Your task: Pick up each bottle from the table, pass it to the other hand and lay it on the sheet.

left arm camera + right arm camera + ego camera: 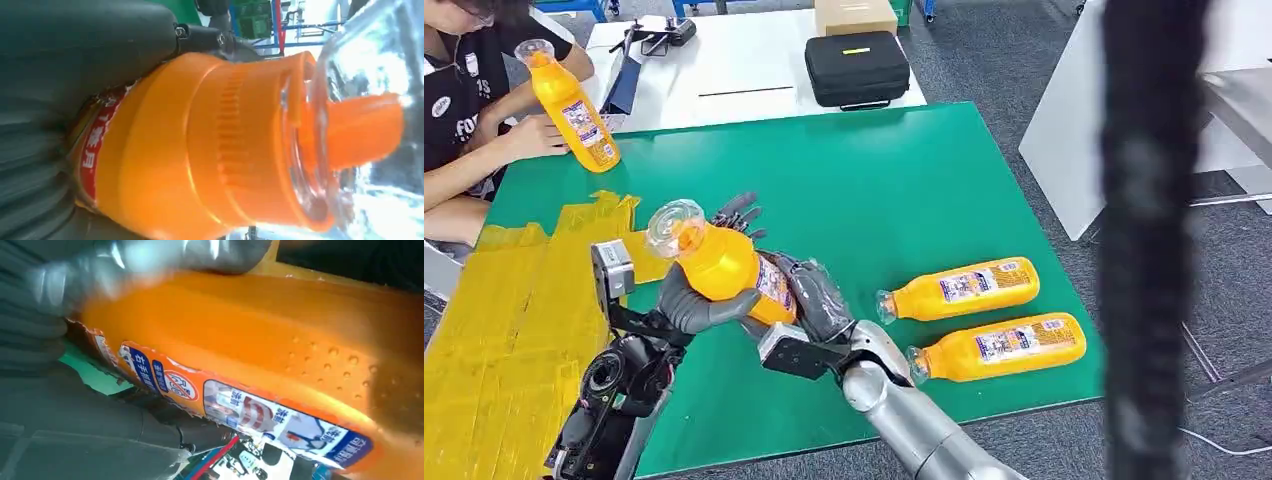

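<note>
An orange bottle [724, 265] with a clear cap is held above the green table [904, 190], cap towards the yellow sheet [504, 310]. My left hand [699, 300] wraps over the front of the bottle's shoulder. My right hand [814, 298] grips the labelled lower part. The left wrist view shows the bottle's neck and cap [225, 150] against the left hand [75, 55]. The right wrist view shows the labelled body [260, 355] beside the right hand [35, 335]. Two more orange bottles [964, 288] [1004, 347] lie on the table's right side.
A person [464, 110] sits at the far left with a hand on an upright orange bottle [574, 105]. Behind the green table a white table carries a black case [857, 68] and a cardboard box [854, 15]. A dark blurred cable [1149, 240] hangs at the right.
</note>
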Available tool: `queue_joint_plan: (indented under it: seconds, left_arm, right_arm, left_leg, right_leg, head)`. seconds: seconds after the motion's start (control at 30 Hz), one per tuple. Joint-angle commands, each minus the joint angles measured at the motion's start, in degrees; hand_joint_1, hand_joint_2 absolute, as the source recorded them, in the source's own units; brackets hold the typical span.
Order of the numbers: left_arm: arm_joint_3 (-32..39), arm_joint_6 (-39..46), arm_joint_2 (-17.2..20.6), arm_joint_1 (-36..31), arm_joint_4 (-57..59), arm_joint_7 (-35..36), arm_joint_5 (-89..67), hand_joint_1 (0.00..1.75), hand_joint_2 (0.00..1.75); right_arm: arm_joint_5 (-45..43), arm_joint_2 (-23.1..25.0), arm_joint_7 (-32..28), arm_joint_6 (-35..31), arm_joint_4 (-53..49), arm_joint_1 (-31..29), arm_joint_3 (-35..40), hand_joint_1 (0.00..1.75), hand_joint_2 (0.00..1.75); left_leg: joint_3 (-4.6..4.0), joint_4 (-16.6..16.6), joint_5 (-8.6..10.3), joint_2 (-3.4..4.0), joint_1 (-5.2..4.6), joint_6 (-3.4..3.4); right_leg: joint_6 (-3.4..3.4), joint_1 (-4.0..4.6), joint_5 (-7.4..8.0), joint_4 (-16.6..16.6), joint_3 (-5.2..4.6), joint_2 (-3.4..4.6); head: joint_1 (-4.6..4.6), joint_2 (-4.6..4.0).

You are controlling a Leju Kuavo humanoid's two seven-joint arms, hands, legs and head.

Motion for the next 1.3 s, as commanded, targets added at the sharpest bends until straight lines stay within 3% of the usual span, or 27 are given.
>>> queue_joint_plan:
  seconds: [0.03, 0.4, 0.43, 0.47, 0.6, 0.93, 0.97, 1.0, 1.2, 1.23, 1.3]
  left_arm:
    - [-2.5, -0.6, -1.0, -2.7, 0.1, -0.7, 0.8, 1.75, 1.75]
    - [-0.2, 1.7, -1.0, -2.5, 0.8, -1.1, 1.4, 1.75, 1.75]
    - [0.4, 2.9, -0.8, -2.2, 0.4, -1.3, 1.1, 1.75, 1.75]
    - [0.9, 3.5, -0.4, -1.8, 0.0, -1.4, 0.9, 1.75, 1.75]
    - [2.1, 6.1, 0.1, -1.5, -0.9, -1.8, -1.6, 1.75, 1.75]
    - [2.0, 6.6, 0.1, -1.6, -0.9, -2.0, -2.4, 1.75, 1.75]
    - [2.6, 8.0, 0.1, -1.5, -1.0, -2.5, -3.8, 1.75, 1.75]
    - [6.8, 15.4, 1.2, -1.1, -0.7, -3.7, -10.0, 1.75, 1.75]
    - [8.4, 17.7, 1.6, -1.3, -0.3, -4.4, -12.9, 1.75, 1.75]
    - [8.4, 32.3, 1.2, -1.7, -0.5, -5.6, -28.8, 1.75, 1.75]
    - [8.8, 47.8, 0.8, -2.7, 0.5, 0.0, -51.6, 1.75, 1.75]
  right_arm:
    - [-0.2, -0.6, 0.8, 1.5, 1.6, -0.2, 2.3, 1.75, 1.75]
    - [-1.8, -3.6, 0.0, 2.4, -12.4, 3.8, 2.1, 1.75, 1.75]
    - [-1.6, -3.8, -0.3, 1.4, -14.3, 4.5, 1.7, 0.17, 1.75]
    - [-1.5, -4.0, -0.3, 1.2, -15.7, 4.7, 1.7, 0.02, 1.75]
    - [-1.5, -5.5, -0.1, 1.0, -20.5, 6.1, 1.4, 0.0, 1.75]
    - [-1.5, -5.6, -0.1, 1.1, -20.7, 6.2, 1.4, 0.0, 1.75]
    - [-1.5, -5.8, -0.1, 0.7, -21.5, 6.5, 1.1, 0.0, 1.75]
    - [2.3, -8.0, 2.2, -2.0, -30.0, 10.2, -2.2, 0.0, 1.75]
    - [3.8, -9.0, 3.2, -2.2, -33.1, 11.5, -3.7, 0.0, 1.75]
    - [8.0, -8.8, 4.6, -4.9, -33.7, 12.4, -5.2, 0.0, 1.75]
    - [12.6, -9.6, 6.8, -7.0, -36.0, 14.1, -7.4, 0.0, 1.75]
  left_leg:
    - [0.29, 0.1, -0.21, -0.08, 0.1, -0.22]
    - [0.26, 0.1, -0.22, -0.1, 0.11, -0.22]
    - [0.15, 0.0, -0.11, -0.08, 0.05, -0.15]
    - [0.21, 0.1, -0.17, -0.04, 0.07, -0.2]
    - [0.07, 0.0, -0.07, -0.01, 0.02, -0.11]
    - [0.15, 0.0, -0.13, 0.05, 0.04, -0.16]
    - [0.09, 0.0, -0.09, 0.05, 0.02, -0.12]
    - [0.23, 0.1, -0.19, 0.09, 0.06, -0.2]
    - [0.2, 0.0, -0.16, 0.02, 0.05, -0.18]
    - [0.16, 0.0, -0.12, -0.01, 0.04, -0.16]
    - [0.17, 0.1, -0.15, -0.07, 0.07, -0.18]
  right_leg:
    - [-0.03, 0.11, -0.23, 0.0, 0.37, -0.22]
    - [-0.02, 0.11, -0.24, 0.1, 0.35, -0.24]
    - [-0.01, 0.05, -0.13, 0.0, 0.2, -0.17]
    - [-0.03, 0.08, -0.18, 0.0, 0.27, -0.16]
    - [-0.02, 0.02, -0.07, 0.0, 0.11, -0.08]
    - [-0.02, 0.04, -0.1, 0.0, 0.2, -0.04]
    - [-0.01, 0.02, -0.07, 0.0, 0.13, -0.03]
    - [-0.02, 0.06, -0.16, 0.1, 0.27, -0.03]
    - [-0.03, 0.05, -0.16, 0.0, 0.25, -0.11]
    - [-0.02, 0.04, -0.12, 0.0, 0.2, -0.12]
    - [-0.02, 0.08, -0.16, 0.0, 0.25, -0.18]
  head:
    - [0.0, 0.0]
    - [0.0, 0.0]
    - [0.0, 0.0]
    - [0.0, 0.0]
    - [0.02, 0.0]
    - [0.0, 0.0]
    - [0.0, 0.0]
    - [0.0, 0.0]
    - [0.0, 0.0]
    - [0.0, 0.0]
    - [0.0, 0.0]
